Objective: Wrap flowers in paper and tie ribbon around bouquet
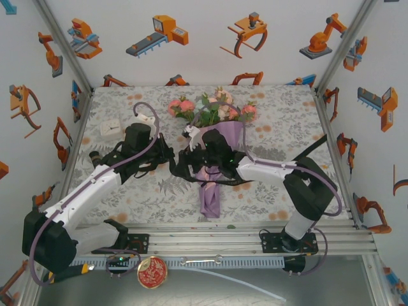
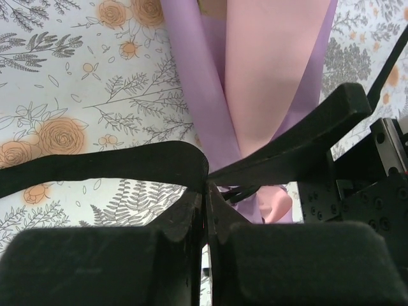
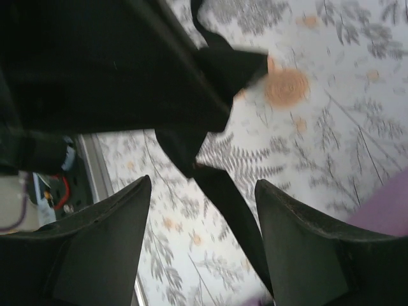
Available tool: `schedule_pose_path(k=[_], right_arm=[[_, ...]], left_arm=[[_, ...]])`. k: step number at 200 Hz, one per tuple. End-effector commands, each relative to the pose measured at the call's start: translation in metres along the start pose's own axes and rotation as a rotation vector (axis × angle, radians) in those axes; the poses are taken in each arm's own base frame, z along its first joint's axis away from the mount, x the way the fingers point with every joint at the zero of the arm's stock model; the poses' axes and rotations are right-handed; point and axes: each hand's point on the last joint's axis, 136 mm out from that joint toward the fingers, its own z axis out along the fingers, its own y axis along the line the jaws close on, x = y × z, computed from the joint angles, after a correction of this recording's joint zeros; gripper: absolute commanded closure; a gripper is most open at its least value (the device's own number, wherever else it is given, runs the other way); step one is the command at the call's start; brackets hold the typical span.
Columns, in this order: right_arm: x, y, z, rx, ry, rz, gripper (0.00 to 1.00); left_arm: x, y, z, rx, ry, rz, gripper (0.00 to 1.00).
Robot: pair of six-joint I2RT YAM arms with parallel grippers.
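White walls printed with orange robot drawings enclosed the table (image 1: 280, 127), which was covered by a pale cloth (image 1: 268, 204) patterned with grey ferns and orange roses. A small white square block (image 1: 111, 129) lay on the table toward 10 o'clock.

The left end effector (image 1: 167, 155) reached in from 8 o'clock and stopped just beside the middle of the bouquet (image 1: 223, 135), a lilac-purple paper cone lying at the table's centre. In its wrist view this end effector (image 2: 207, 186) was pinched shut on the long narrow black ribbon (image 2: 95, 169), with strips trailing away toward 9 and 2 o'clock. Behind the pinch, the thin paper (image 2: 204, 95) showed both its lilac and pink faces.

The pink and cream flowers (image 1: 210, 108) with green leaves spilled from the cone's wide end at 12 o'clock, and its narrow tail pointed to 6.

The right end effector (image 1: 207, 153), coming from 4 o'clock, hung over the cone's middle. Its wrist view showed that end effector (image 3: 203, 185) spread wide, gripping nothing, the ribbon (image 3: 233, 217) running loose between the fingers.
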Motion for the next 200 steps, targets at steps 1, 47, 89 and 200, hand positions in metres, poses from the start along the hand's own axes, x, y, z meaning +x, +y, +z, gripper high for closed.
schedule_pose_path(k=[1, 47, 89, 200], right_arm=[[-0.059, 0.027, 0.001, -0.113, -0.185, -0.015, 0.41], [-0.057, 0.013, -0.002, -0.076, -0.191, 0.015, 0.85], [-0.064, 0.01, -0.027, -0.084, -0.202, 0.012, 1.0], [-0.071, 0.013, -0.043, -0.165, -0.176, 0.001, 1.0]], left_arm=[[-0.006, 0.003, -0.002, -0.024, -0.039, -0.043, 0.86], [-0.018, 0.002, -0.015, -0.028, -0.086, -0.061, 0.6], [-0.05, 0.028, -0.06, -0.169, -0.255, 0.106, 0.45], [0.019, -0.002, 0.006, 0.307, -0.212, 0.553, 0.28]])
